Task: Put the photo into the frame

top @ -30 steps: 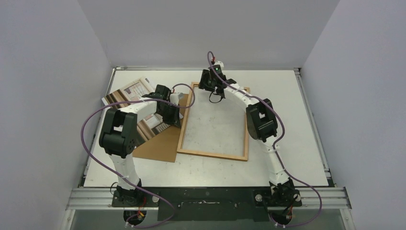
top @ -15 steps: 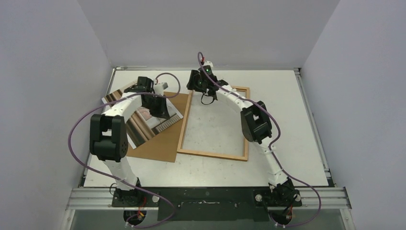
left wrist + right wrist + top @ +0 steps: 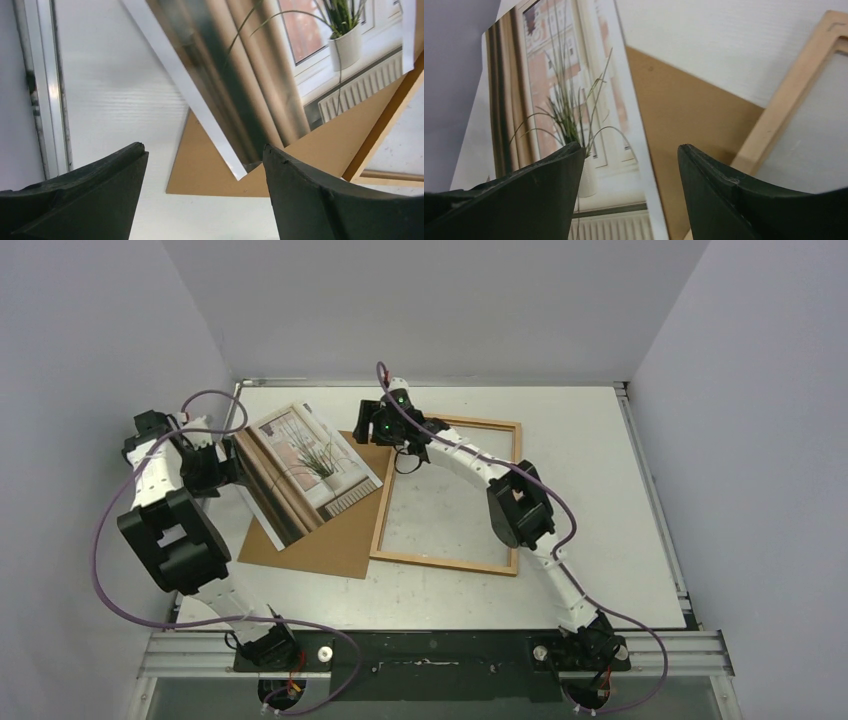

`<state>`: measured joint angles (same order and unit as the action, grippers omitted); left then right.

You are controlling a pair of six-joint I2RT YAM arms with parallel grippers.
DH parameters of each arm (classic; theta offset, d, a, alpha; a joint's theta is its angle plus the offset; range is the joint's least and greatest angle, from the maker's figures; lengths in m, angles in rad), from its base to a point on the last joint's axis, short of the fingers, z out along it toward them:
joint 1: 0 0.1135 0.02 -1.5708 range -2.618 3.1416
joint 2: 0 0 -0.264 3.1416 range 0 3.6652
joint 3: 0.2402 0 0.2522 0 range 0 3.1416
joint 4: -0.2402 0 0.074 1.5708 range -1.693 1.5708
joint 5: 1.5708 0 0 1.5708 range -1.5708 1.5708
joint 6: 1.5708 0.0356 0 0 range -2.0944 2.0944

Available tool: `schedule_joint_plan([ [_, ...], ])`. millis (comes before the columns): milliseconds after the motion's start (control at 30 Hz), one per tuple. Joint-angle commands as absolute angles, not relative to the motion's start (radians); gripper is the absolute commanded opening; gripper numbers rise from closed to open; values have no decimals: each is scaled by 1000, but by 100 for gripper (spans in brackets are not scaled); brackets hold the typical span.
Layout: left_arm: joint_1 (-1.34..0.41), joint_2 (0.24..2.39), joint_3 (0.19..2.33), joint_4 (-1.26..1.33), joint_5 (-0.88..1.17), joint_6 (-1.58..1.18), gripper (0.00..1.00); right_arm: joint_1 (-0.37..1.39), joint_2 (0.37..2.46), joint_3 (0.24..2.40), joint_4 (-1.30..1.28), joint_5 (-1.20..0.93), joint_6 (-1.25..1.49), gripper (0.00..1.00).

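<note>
I see a white table. The frame lies flat on it, right of the middle. A brown board lies on the table too, right up against the frame's left side. The photo rests on the board; I can't tell if its left edge touches the table.

— Where does the photo lie from the left gripper?
— Just to its right, on the backing sheet.
— And from the right gripper?
— Under it and to its left. The frame lies to its right, on the table, against the sheet.
</note>
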<state>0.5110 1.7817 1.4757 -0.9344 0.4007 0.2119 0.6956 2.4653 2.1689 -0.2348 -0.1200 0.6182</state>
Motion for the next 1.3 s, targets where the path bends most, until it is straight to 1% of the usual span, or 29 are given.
schedule_joint_plan([
  [0,536,1788,1436,-975,382,295,86,733,2496,2213,-223,-132,642,69],
  [100,536,1788,1393,-934,379,289,86,747,2497,2192,-275,-100,658,71],
  [233,537,1790,1364,-912,364,309,85,771,2420,2057,-268,-57,654,72],
  [333,547,1788,1341,-897,358,324,85,775,2389,2002,-285,-43,670,71],
  [633,558,1769,1309,-871,353,347,85,776,2340,1908,-332,19,663,70],
  [767,559,1783,1321,-869,360,343,86,766,2299,1868,-360,66,645,70],
  [867,557,1800,1336,-864,378,331,86,759,2264,1833,-348,57,644,70],
  [1067,546,1842,1348,-800,320,328,83,779,2279,1888,-343,8,665,70],
  [1267,500,1880,1360,-744,246,320,79,764,2327,1993,-347,-31,655,71],
])
